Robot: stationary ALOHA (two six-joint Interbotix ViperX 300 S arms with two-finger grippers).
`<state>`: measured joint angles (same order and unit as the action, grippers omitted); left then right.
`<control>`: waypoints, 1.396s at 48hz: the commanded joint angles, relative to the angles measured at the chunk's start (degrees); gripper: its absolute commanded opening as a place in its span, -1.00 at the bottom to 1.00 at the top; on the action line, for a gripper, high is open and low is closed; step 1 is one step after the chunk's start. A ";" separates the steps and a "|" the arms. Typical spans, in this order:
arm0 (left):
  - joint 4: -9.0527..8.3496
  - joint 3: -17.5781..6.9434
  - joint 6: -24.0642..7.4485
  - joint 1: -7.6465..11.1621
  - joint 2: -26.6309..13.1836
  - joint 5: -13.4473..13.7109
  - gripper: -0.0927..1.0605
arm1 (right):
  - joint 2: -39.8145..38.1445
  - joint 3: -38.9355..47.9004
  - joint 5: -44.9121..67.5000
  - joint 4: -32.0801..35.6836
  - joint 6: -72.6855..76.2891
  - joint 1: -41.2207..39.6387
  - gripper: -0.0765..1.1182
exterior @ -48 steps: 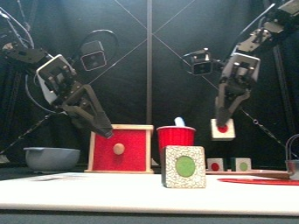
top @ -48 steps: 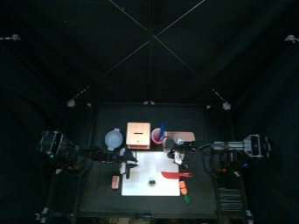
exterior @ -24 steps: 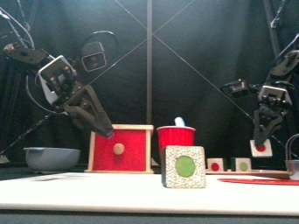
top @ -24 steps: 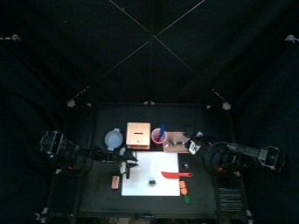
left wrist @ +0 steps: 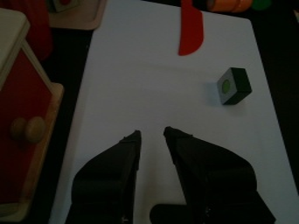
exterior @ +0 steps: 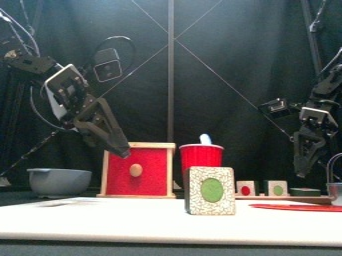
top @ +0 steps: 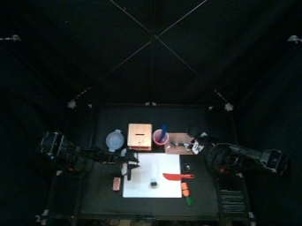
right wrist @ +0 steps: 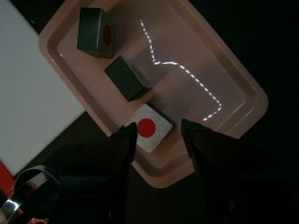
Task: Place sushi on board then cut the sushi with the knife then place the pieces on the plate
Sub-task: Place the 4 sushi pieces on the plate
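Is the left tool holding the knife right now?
No, the left tool is empty; the red knife lies on the white board.

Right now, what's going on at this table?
The right tool hangs open over the pink tray, just above a sushi piece lying there beside two more pieces. One last piece sits on the white board near the red knife. The left tool hovers over the board, jaws slightly apart, empty.
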<state>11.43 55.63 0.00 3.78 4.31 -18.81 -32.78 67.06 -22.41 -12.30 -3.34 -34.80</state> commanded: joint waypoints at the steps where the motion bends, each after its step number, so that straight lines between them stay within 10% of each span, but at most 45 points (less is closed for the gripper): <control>1: 0.09 -0.97 0.00 -0.18 0.97 -0.35 0.39 | -0.70 -2.20 0.35 -2.46 0.09 2.46 0.48; 28: 0.00 -0.97 0.00 -0.35 0.97 -0.26 0.39 | 11.60 -16.00 16.44 -13.01 -0.09 36.39 0.49; 67: 0.18 -0.53 -0.09 -0.44 0.88 -0.26 0.39 | 38.06 -34.10 17.05 -10.81 -0.18 47.46 0.49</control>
<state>11.51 55.72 -0.09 3.52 4.31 -18.81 5.63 35.16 -5.36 -23.47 -3.43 12.48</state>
